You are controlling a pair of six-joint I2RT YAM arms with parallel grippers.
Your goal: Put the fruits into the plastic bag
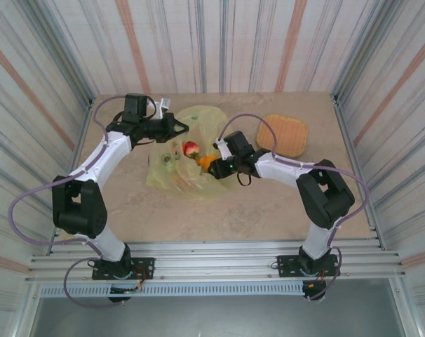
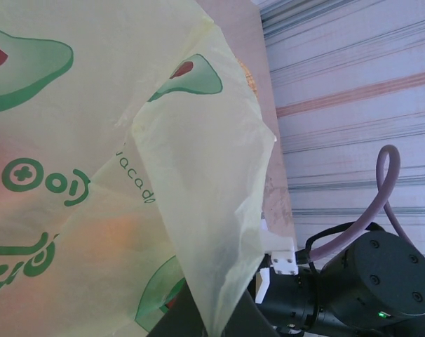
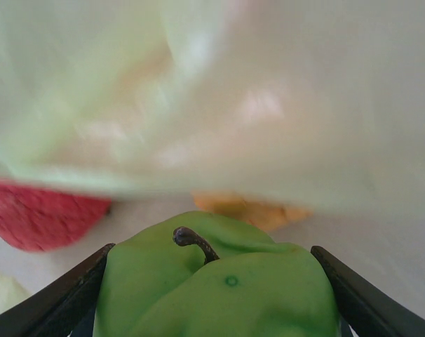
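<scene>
Right gripper (image 3: 212, 256) clamps green fruit (image 3: 219, 295); plastic bag (image 3: 268, 105) drapes across ahead, red fruit (image 3: 44, 221) lower left. Left gripper (image 1: 176, 128) pinches bag edge.

Printed text is seen only on the plastic bag (image 2: 198, 140), in the left wrist view. A short line of small green lettering (image 2: 134, 179) is set slantwise along a fold; roughly "acad" can be made out, the rest being lost in the crease. Larger rounded green glyphs (image 2: 48, 181) are printed beside it, but no word can be read from them.
</scene>
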